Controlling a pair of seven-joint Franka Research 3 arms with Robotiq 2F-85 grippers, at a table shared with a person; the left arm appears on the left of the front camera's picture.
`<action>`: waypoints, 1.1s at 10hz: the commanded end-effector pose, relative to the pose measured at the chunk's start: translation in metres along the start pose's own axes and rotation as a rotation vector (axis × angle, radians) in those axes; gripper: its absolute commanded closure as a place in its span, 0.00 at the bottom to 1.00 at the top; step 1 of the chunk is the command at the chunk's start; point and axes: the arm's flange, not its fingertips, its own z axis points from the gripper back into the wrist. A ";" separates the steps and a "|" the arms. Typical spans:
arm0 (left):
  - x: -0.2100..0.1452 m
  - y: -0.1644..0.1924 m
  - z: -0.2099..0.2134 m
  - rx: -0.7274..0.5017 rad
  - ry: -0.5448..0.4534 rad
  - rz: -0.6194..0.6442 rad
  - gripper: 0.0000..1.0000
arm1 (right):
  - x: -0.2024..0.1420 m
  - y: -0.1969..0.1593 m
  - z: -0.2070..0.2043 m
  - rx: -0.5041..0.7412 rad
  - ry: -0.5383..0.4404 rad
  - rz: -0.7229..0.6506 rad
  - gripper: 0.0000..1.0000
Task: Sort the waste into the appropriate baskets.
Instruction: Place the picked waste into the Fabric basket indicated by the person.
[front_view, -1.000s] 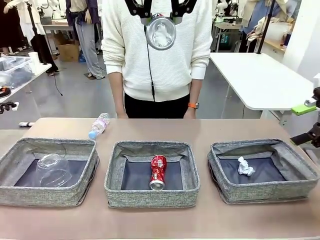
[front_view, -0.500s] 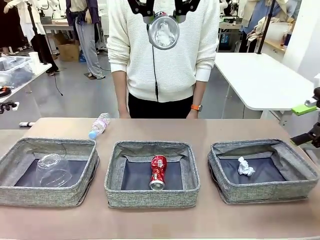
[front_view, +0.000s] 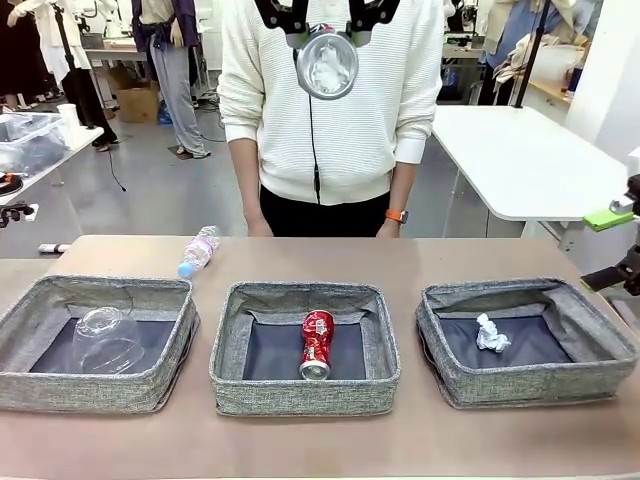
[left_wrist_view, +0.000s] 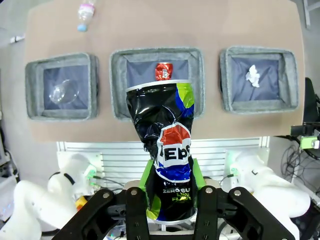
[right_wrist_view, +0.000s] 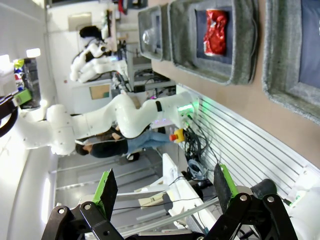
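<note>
High over the table's near side, my left gripper (front_view: 326, 20) is shut on a dented dark blue-black can (front_view: 326, 62), its round end facing the front camera. In the left wrist view the can (left_wrist_view: 167, 150) sits between the green pads (left_wrist_view: 147, 175), above the middle basket (left_wrist_view: 117, 85). Three grey baskets stand in a row. The left basket (front_view: 80, 392) holds a clear cup (front_view: 105, 338), the middle basket (front_view: 300, 396) a red can (front_view: 316, 343), and the right basket (front_view: 530, 386) a paper ball (front_view: 491, 333). A small bottle (front_view: 198, 250) lies behind the left basket. My right gripper (front_view: 612, 247) is open at the right edge.
A person in a white sweater (front_view: 330, 130) stands at the table's far edge, hands down by the edge. In the right wrist view, the open right gripper (right_wrist_view: 165, 192) hangs off the table's near side, with the red can (right_wrist_view: 216, 31) far above in the picture.
My left gripper with the can has barely moved. The person has stepped a little to the right. My right gripper has not moved.
</note>
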 end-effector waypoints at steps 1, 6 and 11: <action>-0.001 0.003 0.000 0.000 -0.016 0.009 0.67 | 0.000 0.002 0.001 0.017 0.003 0.010 0.00; -0.001 0.003 0.000 0.000 -0.016 0.009 0.67 | 0.000 0.002 0.001 0.017 0.003 0.010 0.00; -0.001 0.003 0.000 0.000 -0.016 0.009 0.67 | 0.000 0.002 0.001 0.017 0.003 0.010 0.00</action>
